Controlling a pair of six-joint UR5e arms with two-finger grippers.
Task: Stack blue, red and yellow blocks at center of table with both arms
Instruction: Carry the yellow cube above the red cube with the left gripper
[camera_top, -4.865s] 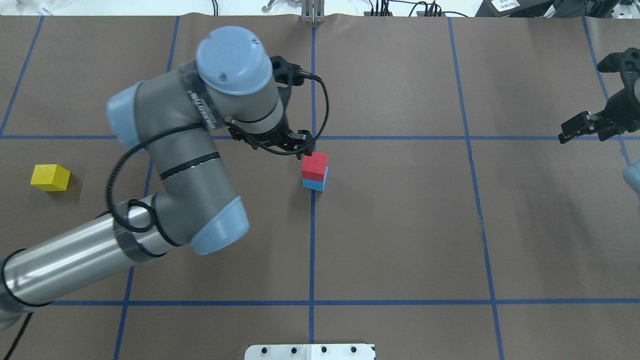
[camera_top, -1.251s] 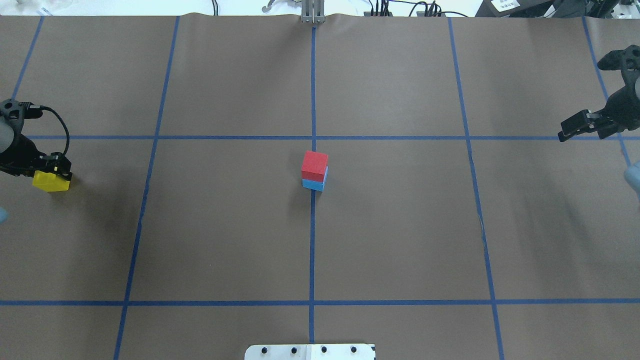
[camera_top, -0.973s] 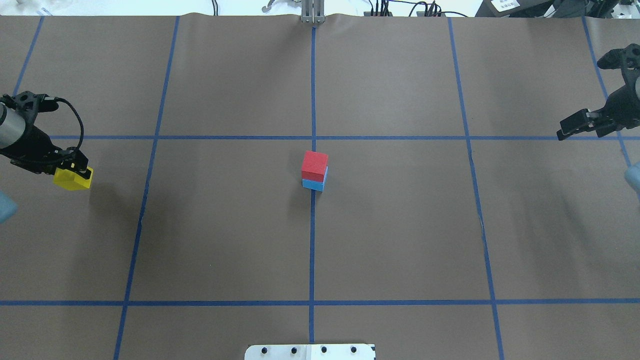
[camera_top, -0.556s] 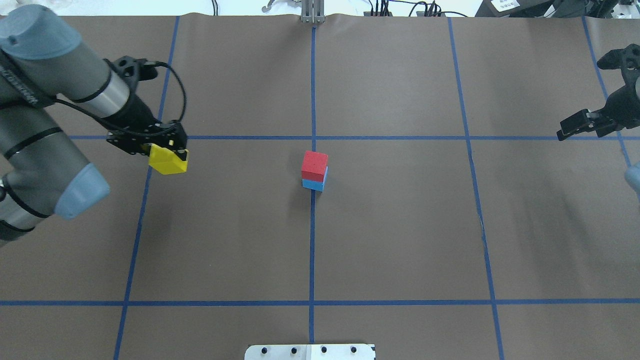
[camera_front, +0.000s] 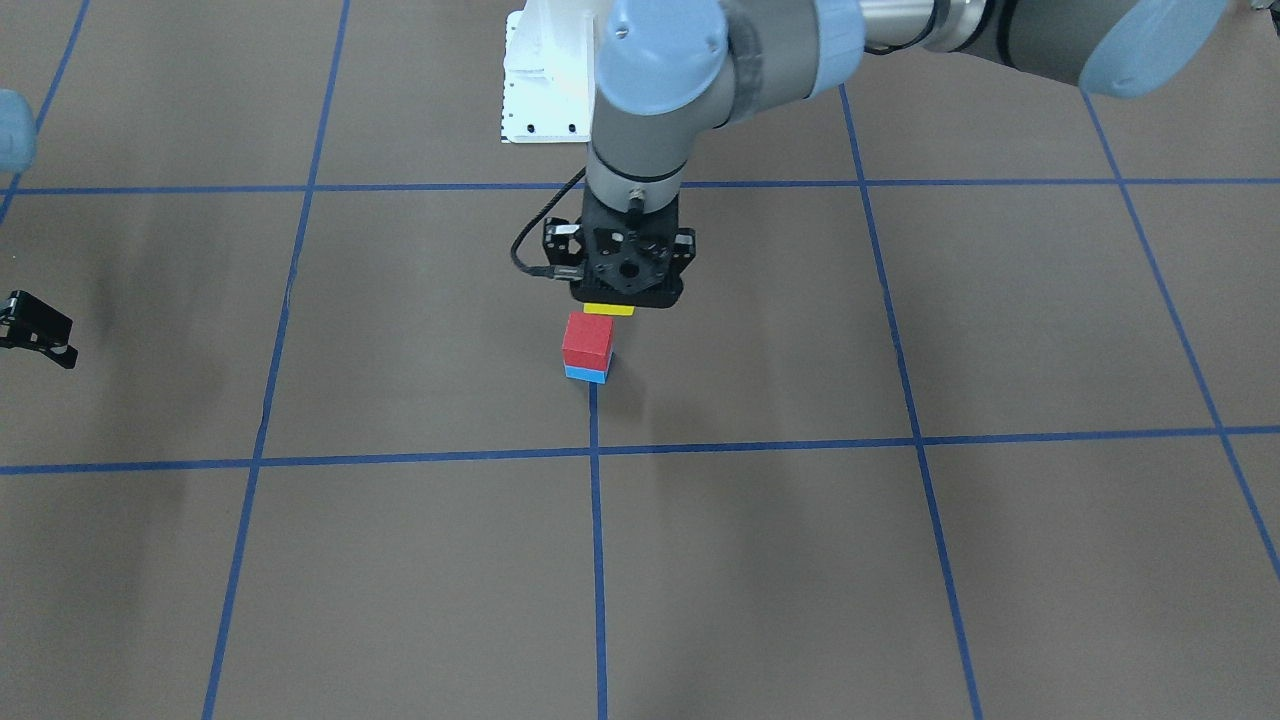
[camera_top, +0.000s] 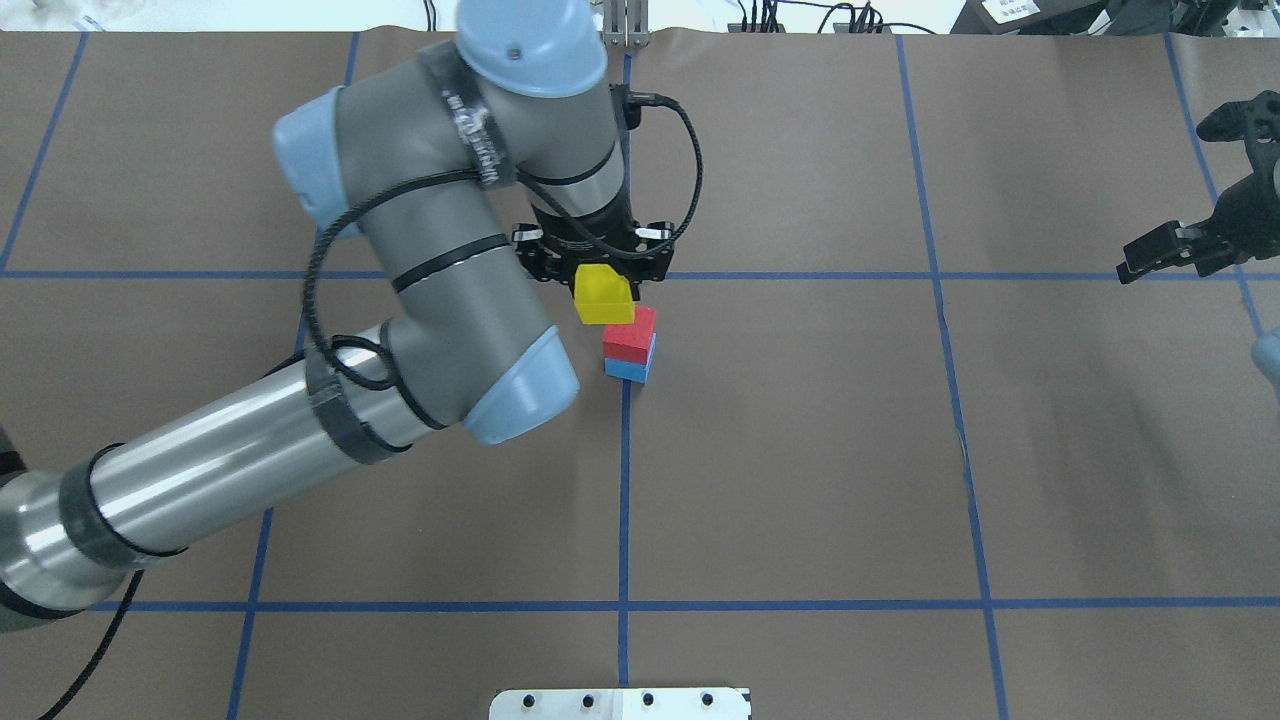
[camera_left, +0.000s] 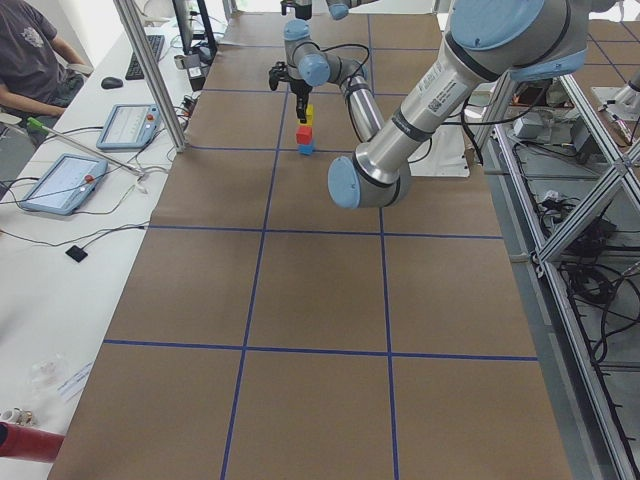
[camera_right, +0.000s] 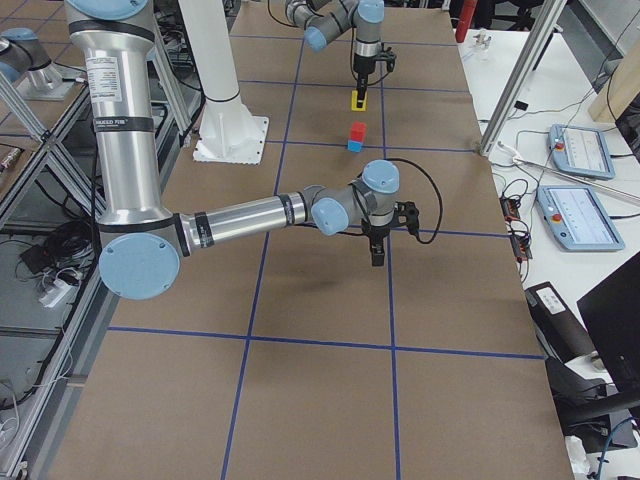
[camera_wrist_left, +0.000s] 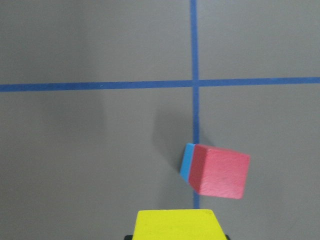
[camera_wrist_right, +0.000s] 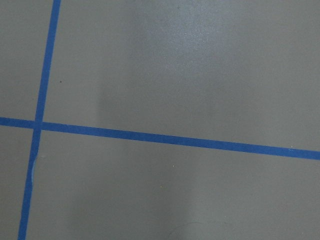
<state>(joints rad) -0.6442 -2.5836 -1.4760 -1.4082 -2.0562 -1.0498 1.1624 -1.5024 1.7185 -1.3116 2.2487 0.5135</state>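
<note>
A red block (camera_top: 630, 335) sits on a blue block (camera_top: 628, 371) at the table's centre cross. My left gripper (camera_top: 600, 272) is shut on the yellow block (camera_top: 604, 298) and holds it in the air. In the overhead view the block is just left of and behind the stack. The left wrist view shows the yellow block (camera_wrist_left: 180, 225) at the bottom edge, with the red block (camera_wrist_left: 220, 172) and the blue block (camera_wrist_left: 187, 162) below and ahead. My right gripper (camera_top: 1165, 250) is open and empty near the table's right edge.
Blue tape lines (camera_top: 625, 500) divide the brown table cover into a grid. A white base plate (camera_top: 620, 703) lies at the near edge. Operators' tablets (camera_left: 60, 180) lie on a side bench beyond the table's far edge.
My left arm has carried the yellow block from the left side of the table to just beside the red-on-blue stack. The right arm has hardly moved.
</note>
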